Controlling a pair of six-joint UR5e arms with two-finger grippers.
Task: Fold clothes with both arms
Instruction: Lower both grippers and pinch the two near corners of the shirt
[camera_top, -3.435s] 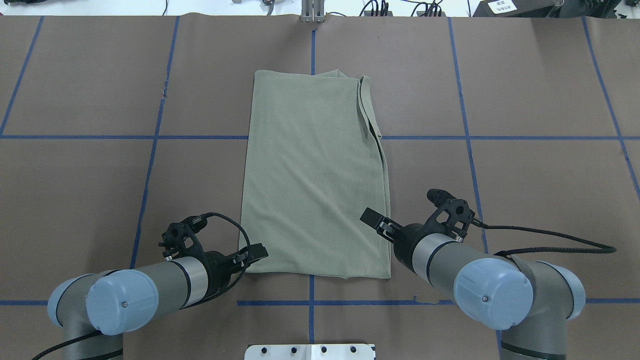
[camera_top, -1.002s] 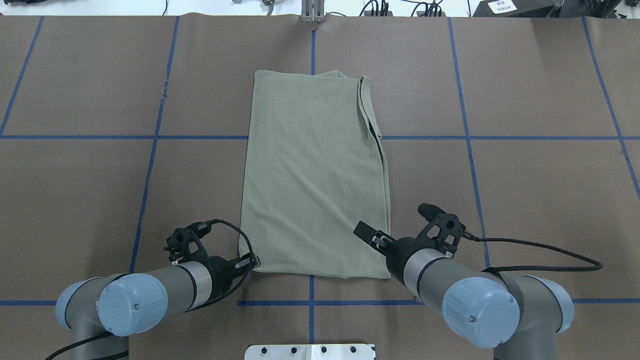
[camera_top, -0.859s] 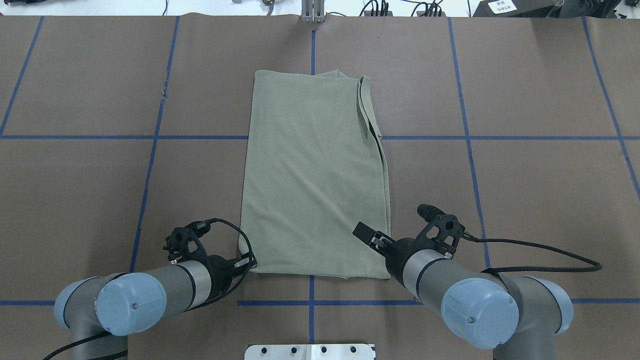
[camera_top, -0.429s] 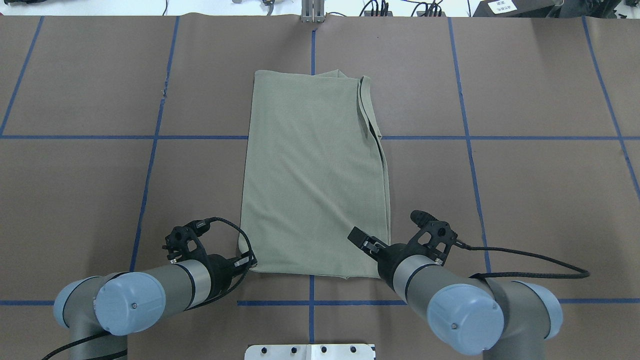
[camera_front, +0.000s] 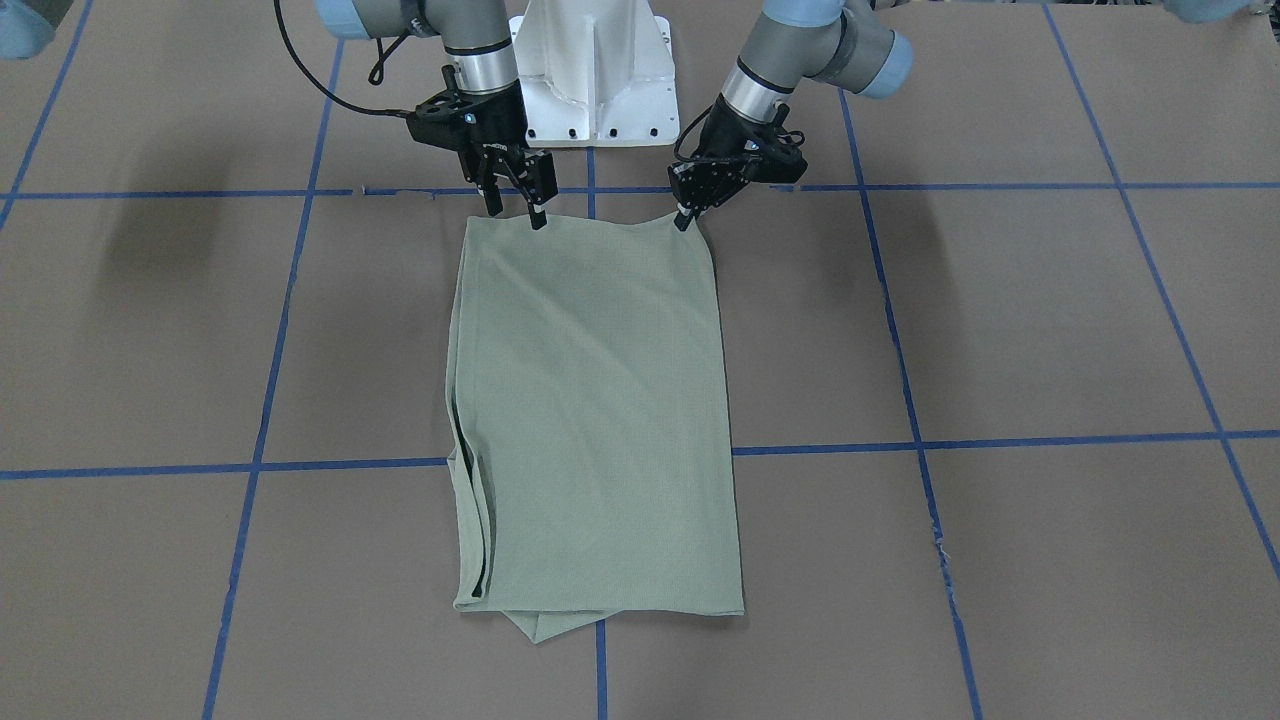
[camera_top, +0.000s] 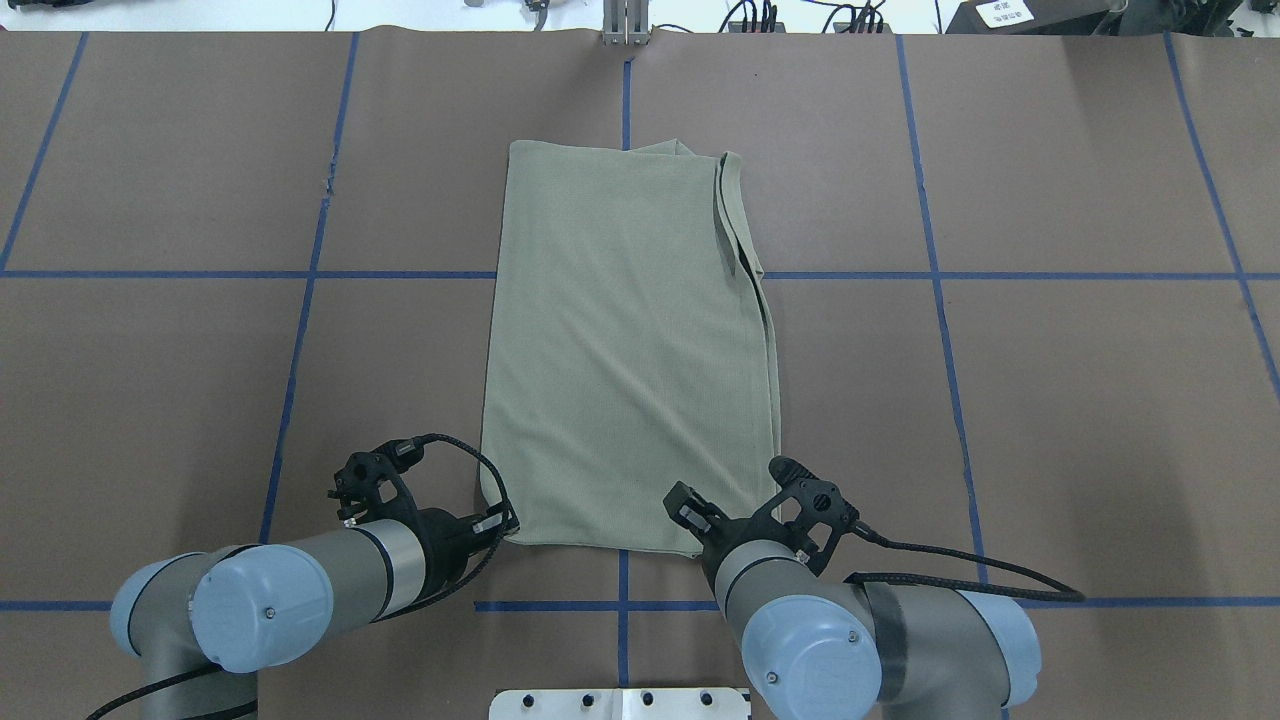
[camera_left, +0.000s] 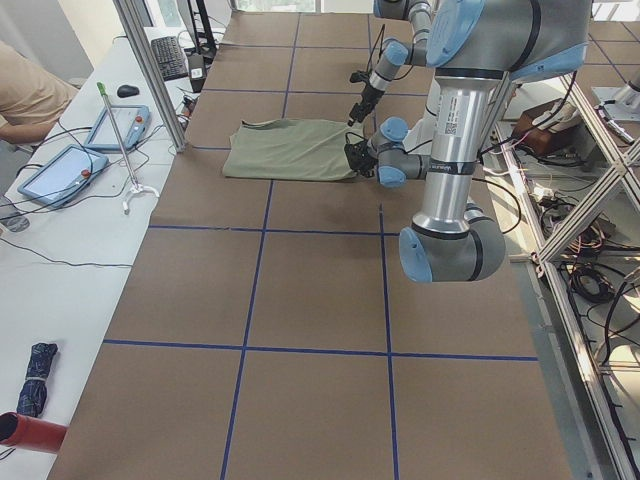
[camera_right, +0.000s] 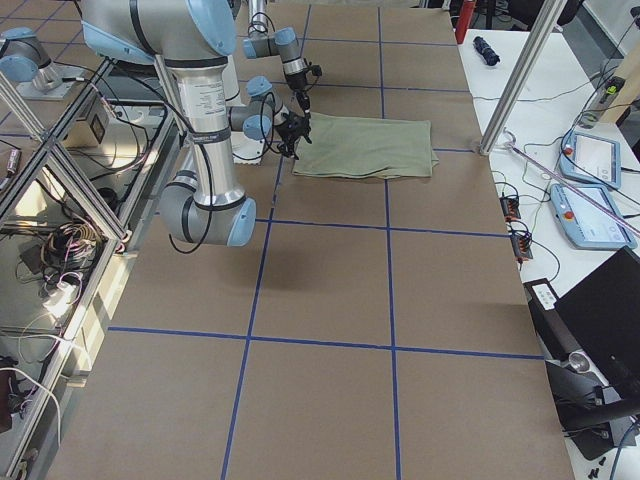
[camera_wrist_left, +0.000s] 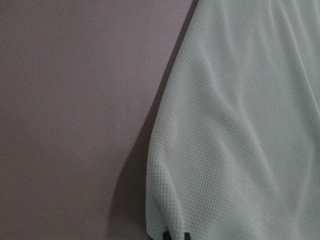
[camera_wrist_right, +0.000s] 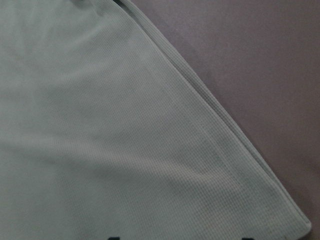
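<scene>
The sage-green shirt (camera_top: 630, 340) (camera_front: 595, 400) lies folded into a long rectangle at mid-table, with layered edges along its right side in the overhead view. My left gripper (camera_top: 503, 522) (camera_front: 684, 218) is shut on the shirt's near left corner. The left wrist view shows its two tips (camera_wrist_left: 175, 236) close together at that corner of the cloth (camera_wrist_left: 240, 125). My right gripper (camera_top: 700, 518) (camera_front: 516, 215) hangs open over the near hem, inward of the right corner. Its tips stand far apart above the fabric (camera_wrist_right: 100, 125) in the right wrist view.
The white base pedestal (camera_front: 595, 70) stands just behind the near hem. Blue tape lines (camera_top: 300, 275) grid the brown table cover. A metal post (camera_top: 625, 25) stands at the far edge. Side tables hold tablets (camera_left: 60, 170), and a person (camera_left: 30, 95) sits there.
My left gripper has shut on the near left corner and then held still. The right arm drew back toward the robot and slid left, its open gripper now over the near hem.
</scene>
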